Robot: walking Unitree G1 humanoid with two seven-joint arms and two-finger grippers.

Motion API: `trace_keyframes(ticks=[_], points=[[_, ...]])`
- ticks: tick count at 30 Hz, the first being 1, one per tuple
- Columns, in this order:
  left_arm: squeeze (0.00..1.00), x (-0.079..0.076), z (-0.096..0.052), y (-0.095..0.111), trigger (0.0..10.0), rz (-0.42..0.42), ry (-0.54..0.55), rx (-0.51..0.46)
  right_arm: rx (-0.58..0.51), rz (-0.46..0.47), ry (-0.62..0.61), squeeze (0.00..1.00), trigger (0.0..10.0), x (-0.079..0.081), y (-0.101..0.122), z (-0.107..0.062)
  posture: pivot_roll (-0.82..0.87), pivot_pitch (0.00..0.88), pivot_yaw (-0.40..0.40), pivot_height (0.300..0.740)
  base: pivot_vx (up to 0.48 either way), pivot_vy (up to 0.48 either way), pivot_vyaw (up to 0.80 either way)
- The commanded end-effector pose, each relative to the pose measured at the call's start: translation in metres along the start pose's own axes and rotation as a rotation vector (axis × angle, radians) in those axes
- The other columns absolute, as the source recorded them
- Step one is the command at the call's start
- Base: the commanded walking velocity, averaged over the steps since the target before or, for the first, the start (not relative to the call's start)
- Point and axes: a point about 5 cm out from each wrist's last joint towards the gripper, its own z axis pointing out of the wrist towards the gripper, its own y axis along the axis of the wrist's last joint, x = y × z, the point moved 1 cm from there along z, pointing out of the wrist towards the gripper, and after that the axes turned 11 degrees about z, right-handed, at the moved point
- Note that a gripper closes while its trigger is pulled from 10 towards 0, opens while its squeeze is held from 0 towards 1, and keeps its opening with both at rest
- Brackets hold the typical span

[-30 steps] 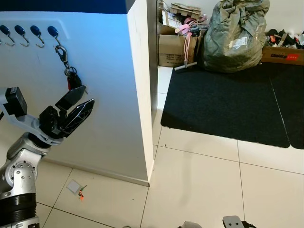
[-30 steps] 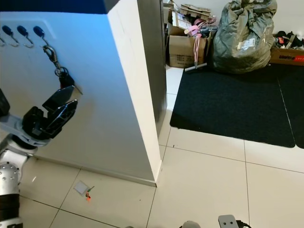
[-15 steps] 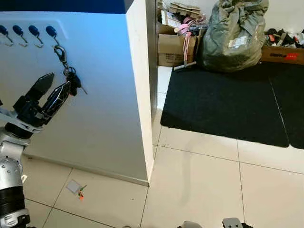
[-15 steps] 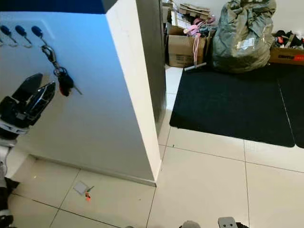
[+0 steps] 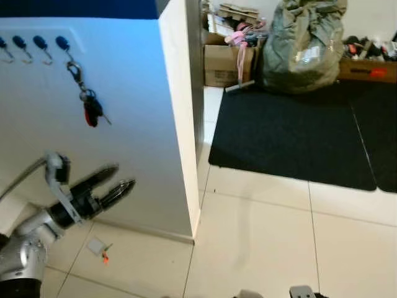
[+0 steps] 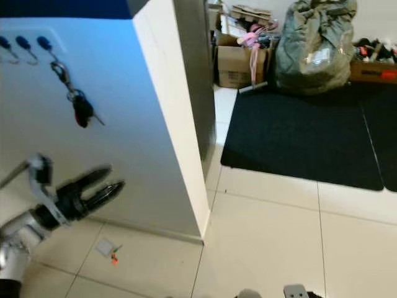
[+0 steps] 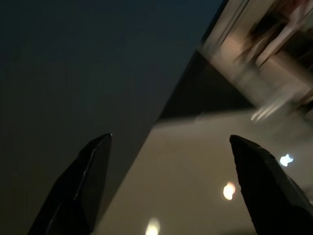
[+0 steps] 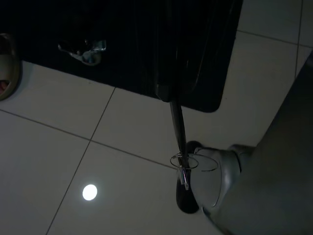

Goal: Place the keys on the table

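Two black fingers of the left claw (image 5: pixel 115 185) are spread apart, holding nothing and touching nothing, low in front of the white wall (image 5: pixel 130 105). One bunch of keys (image 5: pixel 90 107) hangs on the wall from the rightmost of four blue hooks (image 5: pixel 62 43), up at 12 o'clock from the claw and well apart from it. Down on the tile floor (image 5: pixel 260 242), one small scrap (image 5: pixel 99 247) lies at 6 o'clock. I cannot tell how the right claw's fingers stand.
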Motion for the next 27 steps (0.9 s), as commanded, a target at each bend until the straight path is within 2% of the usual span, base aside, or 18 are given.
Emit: trace_keyframes(ticks=[1, 2, 3, 4, 5, 6, 7, 8, 9, 11, 12, 14, 15, 17, 20, 27], points=[[0.0, 0.0, -0.013, -0.055, 10.0, -0.08, 0.123, 0.202, 0.024, 0.006, 0.003, 0.0, 10.0, 0.003, -0.008, -0.001, -0.12, 0.111, 0.11, 0.74, 0.0, 0.0, 0.0], [0.0, -0.002, -0.019, -0.076, 10.0, -0.109, 0.181, 0.282, 0.024, 0.006, 0.004, 0.0, 10.0, 0.003, -0.008, 0.0, -0.13, 0.11, 0.112, 0.74, 0.0, 0.0, 0.0], [0.0, -0.002, -0.019, -0.076, 10.0, -0.109, 0.181, 0.282, 0.024, 0.006, 0.004, 0.0, 10.0, 0.003, -0.008, 0.0, -0.13, 0.11, 0.112, 0.74, 0.0, 0.0, 0.0], [0.0, -0.005, -0.026, -0.095, 10.0, -0.158, 0.238, 0.34, 0.024, 0.006, 0.004, 0.0, 10.0, 0.004, -0.007, 0.0, -0.13, 0.11, 0.112, 0.74, 0.0, 0.0, 0.0], [0.0, -0.005, -0.026, -0.095, 10.0, -0.158, 0.238, 0.34, 0.024, 0.006, 0.004, 0.0, 10.0, 0.004, -0.007, 0.0, -0.13, 0.11, 0.112, 0.74, 0.0, 0.0, 0.0], [0.0, -0.012, -0.032, -0.112, 10.0, -0.206, 0.289, 0.395, 0.023, 0.006, 0.004, 0.0, 10.0, 0.004, -0.007, 0.0, -0.13, 0.108, 0.113, 0.74, 0.0, 0.0, 0.0], [0.0, -0.012, -0.032, -0.112, 10.0, -0.206, 0.289, 0.395, 0.023, 0.006, 0.004, 0.0, 10.0, 0.004, -0.007, 0.0, -0.13, 0.108, 0.113, 0.74, 0.0, 0.0, 0.0], [0.0, -0.02, -0.038, -0.127, 10.0, -0.269, 0.334, 0.428, 0.023, 0.005, 0.002, 0.0, 10.0, 0.004, -0.007, 0.0, -0.13, 0.108, 0.113, 0.74, 0.0, 0.0, 0.0], [0.0, -0.02, -0.038, -0.127, 10.0, -0.269, 0.334, 0.428, 0.023, 0.005, 0.002, 0.0, 10.0, 0.004, -0.007, 0.0, -0.13, 0.108, 0.113, 0.74, 0.0, 0.0, 0.0], [0.0, -0.037, -0.046, -0.152, 10.0, -0.371, 0.399, 0.489, 0.025, 0.003, -0.003, 0.0, 10.0, 0.004, -0.008, 0.0, -0.14, 0.105, 0.115, 0.74, 0.0, 0.0, 0.0], [0.0, -0.037, -0.046, -0.152, 10.0, -0.371, 0.399, 0.489, 0.025, 0.003, -0.003, 0.0, 10.0, 0.004, -0.008, 0.0, -0.14, 0.105, 0.115, 0.74, 0.0, 0.0, 0.0], [0.0, -0.052, -0.052, -0.17, 10.0, -0.459, 0.455, 0.537, 0.026, 0.002, -0.006, 0.0, 10.0, 0.004, -0.008, 0.0, -0.14, 0.105, 0.115, 0.74, 0.126, -0.139, 0.0], [0.0, -0.052, -0.052, -0.17, 10.0, -0.459, 0.455, 0.537, 0.026, 0.002, -0.006, 0.0, 10.0, 0.004, -0.008, 0.0, -0.14, 0.105, 0.115, 0.74, 0.251, -0.277, 0.0], [0.0, -0.065, -0.056, -0.182, 10.0, -0.511, 0.479, 0.578, 0.028, 0.0, -0.007, 0.0, 10.0, 0.003, -0.009, 0.0, -0.14, 0.107, 0.116, 0.74, 0.307, -0.322, 0.0], [0.0, -0.076, -0.054, -0.19, 10.0, -0.535, 0.463, 0.602, 0.027, 0.001, -0.007, 0.0, 10.0, 0.004, -0.009, -0.001, -0.15, 0.111, 0.119, 0.74, 0.304, -0.36, 0.0], [0.0, -0.078, -0.046, -0.19, 10.0, -0.536, 0.46, 0.594, 0.03, 0.0, -0.012, 0.0, 10.0, 0.003, -0.01, -0.001, -0.17, 0.098, 0.123, 0.74, 0.301, -0.371, 0.0]])
